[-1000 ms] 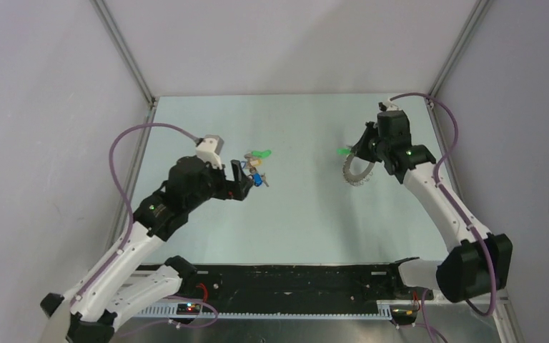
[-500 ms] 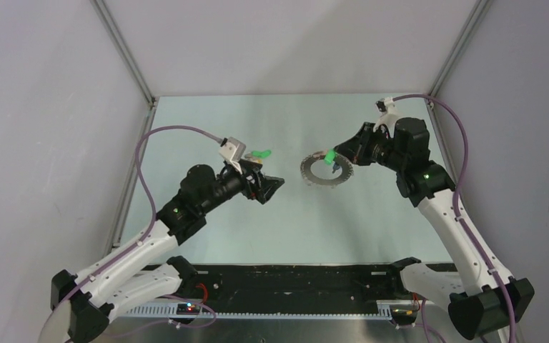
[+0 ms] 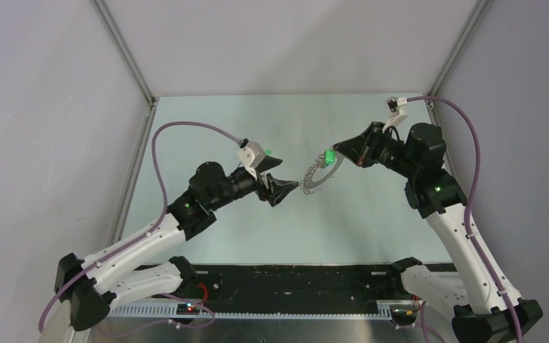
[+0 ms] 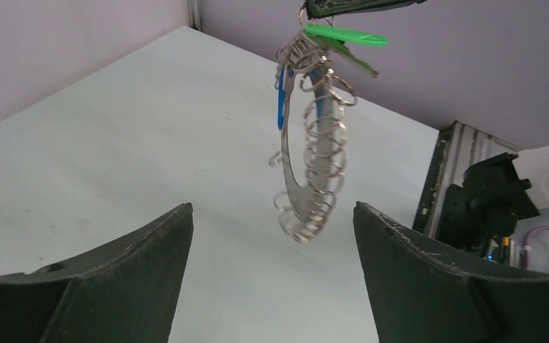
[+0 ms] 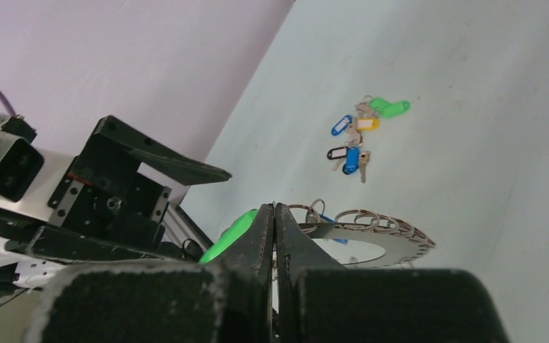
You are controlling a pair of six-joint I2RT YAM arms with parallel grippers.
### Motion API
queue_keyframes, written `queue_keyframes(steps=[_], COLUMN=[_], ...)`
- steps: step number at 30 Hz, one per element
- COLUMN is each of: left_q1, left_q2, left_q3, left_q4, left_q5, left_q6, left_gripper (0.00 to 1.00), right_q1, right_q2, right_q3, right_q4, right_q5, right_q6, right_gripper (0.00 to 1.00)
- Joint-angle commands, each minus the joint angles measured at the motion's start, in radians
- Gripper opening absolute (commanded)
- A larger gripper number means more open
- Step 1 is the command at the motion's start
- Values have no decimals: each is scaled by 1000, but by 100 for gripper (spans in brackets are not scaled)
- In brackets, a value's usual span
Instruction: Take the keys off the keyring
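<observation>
Item: keyring [image 3: 317, 175], a large thin silver ring fringed with small silver rings [image 4: 327, 150], with a green tag [image 4: 346, 36] and a blue tag [image 4: 280, 100] near its top. Position: hanging in the air above the worktop [image 3: 357, 221], touching nothing beneath it. Holder: right pincer [image 3: 332, 155], at the keyring's upper end, fingers pressed together on the rim just beside the green tag. Second party: left pincer [image 3: 290, 188], spread wide and empty, its tips just beside the keyring's lower end. In the left wrist view the keyring dangles beyond the gap between the two fingers [image 4: 136, 264]. Change over the last second: the right arm has carried the keyring in from a little to the right of where it hangs now. It has also turned the keyring from face-up half a second ago to steeply tilted as seen from above. The left arm has left the loose heap of tagged keys [image 5: 356, 139], which lies on the worktop left of the keyring, and has swung its open pincer across to meet it. Reading: the two arms appear to be setting up a shared hold, the right steadying the keyring while the left closes on its lower end. Task status, as judged: partly done, given the loose heap, with the green and blue tags not yet removed.
</observation>
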Motion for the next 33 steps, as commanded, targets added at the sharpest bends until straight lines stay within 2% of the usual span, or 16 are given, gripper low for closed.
queue_keyframes(steps=[1, 8, 15, 18, 20, 22, 23, 24, 25, 27, 28, 30, 31, 32, 33], left_q1=[-4, -31, -61, -65, -64, -65, -64, -66, -65, -65, -66, -66, -66, -65, -65], left_q2=[33, 106, 132, 151, 166, 186, 202, 211, 223, 236, 238, 223, 214, 190, 177], left_q3=[78, 117, 139, 153, 161, 171, 175, 182, 185, 194, 196, 189, 175, 166, 144], left_q4=[51, 64, 69, 69, 69, 69, 69, 68, 67, 67, 68, 66, 64, 64, 61], left_q5=[31, 88, 65, 23, 6, 7, 12, 17, 31, 55, 66, 97, 104, 102, 101], left_q6=[64, 62, 79, 82, 86, 97, 103, 104, 106, 107, 109, 121, 133, 139, 140], left_gripper=[85, 89, 92, 90, 85, 73, 57, 49, 31, 5, 2, 0, 0, 0, 0], right_q1=[7, 14, 25, 35, 41, 46, 49, 55, 56, 64, 65, 67, 67, 67, 67], right_q2=[-11, 2, 12, 12, 9, 2, -7, -13, -25, -43, -49, -66, -80, -96, -106], right_q3=[11, 11, 12, 12, 11, 10, 10, 10, 10, 10, 10, 10, 10, 10, 10], right_q4=[108, 142, 164, 172, 178, 175, 166, 160, 142, 109, 96, 52, 12, -37, -60], right_q5=[-73, -94, -93, -101, -113, -131, -139, -141, -143, -142, -143, -152, -150, -145, -125], right_q6=[55, 87, 102, 111, 121, 123, 120, 113, 108, 86, 65, 17, -1, -45, -72], right_gripper=[0, 0, 0, 0, 0, 0, 0, 0, 0, 0, 3, 30, 38, 53, 58])
